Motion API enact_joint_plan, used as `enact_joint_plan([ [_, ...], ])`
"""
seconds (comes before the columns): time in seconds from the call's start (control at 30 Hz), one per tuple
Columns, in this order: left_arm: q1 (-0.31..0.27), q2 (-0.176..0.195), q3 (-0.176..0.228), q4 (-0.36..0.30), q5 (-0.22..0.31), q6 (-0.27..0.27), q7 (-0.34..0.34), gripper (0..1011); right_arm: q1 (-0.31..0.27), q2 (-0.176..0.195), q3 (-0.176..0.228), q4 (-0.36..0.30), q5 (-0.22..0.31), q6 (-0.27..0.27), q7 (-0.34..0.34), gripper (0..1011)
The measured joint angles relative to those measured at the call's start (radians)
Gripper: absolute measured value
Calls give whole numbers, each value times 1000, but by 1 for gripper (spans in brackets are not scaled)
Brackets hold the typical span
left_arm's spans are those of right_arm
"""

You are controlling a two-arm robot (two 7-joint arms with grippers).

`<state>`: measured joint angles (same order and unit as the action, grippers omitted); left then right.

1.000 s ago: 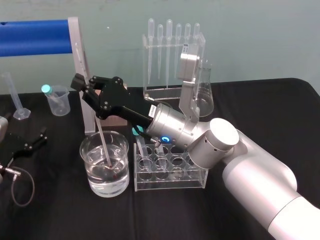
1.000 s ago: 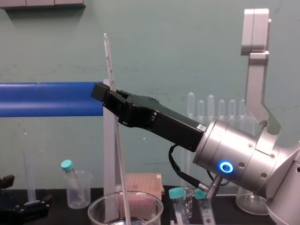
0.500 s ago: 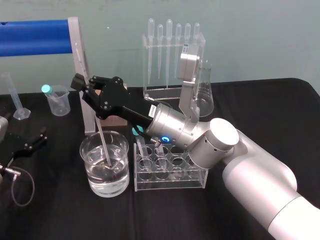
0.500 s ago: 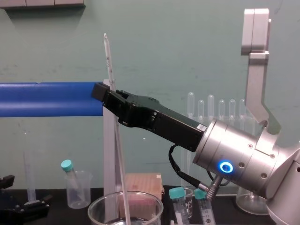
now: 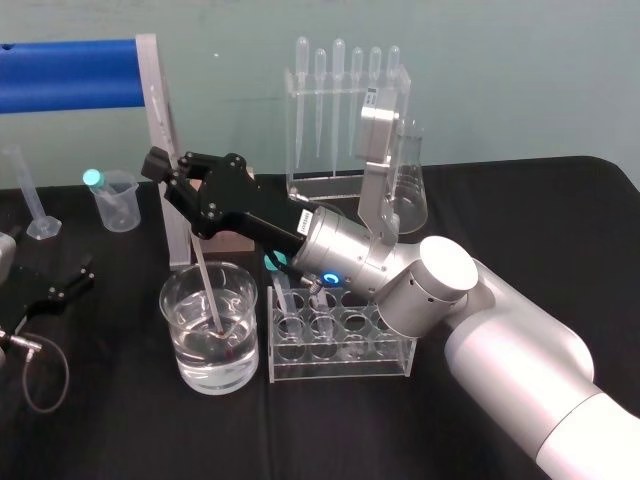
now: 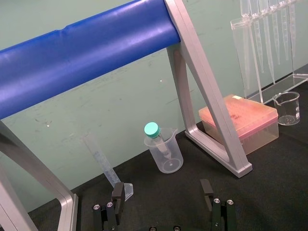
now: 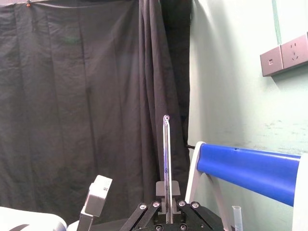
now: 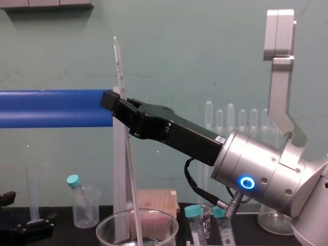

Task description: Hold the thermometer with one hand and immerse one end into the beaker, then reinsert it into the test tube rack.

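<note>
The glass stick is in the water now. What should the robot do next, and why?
Probably lift the thermometer straight up. The right gripper has its jaws shut on it, and its lower end sits in the beaker's water, so dipping looks done. The rack stands right beside. The left gripper lies idle, open.

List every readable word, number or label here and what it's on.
None reads clearly.
Scale numerals on the long thin glass thermometer, held by the right gripper: too small.
White sticker at that gripper's base: blurred.
Open left gripper, parked at the table's left: no markings seen.
</note>
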<state>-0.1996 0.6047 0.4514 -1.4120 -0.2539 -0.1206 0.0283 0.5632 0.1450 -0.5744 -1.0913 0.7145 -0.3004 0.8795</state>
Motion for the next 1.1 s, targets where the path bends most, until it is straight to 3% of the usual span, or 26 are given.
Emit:
enact_joint_plan([
  [1.1,0,0,0,0,0,0,0,1008,0,0,0,0,0,0,0,55],
])
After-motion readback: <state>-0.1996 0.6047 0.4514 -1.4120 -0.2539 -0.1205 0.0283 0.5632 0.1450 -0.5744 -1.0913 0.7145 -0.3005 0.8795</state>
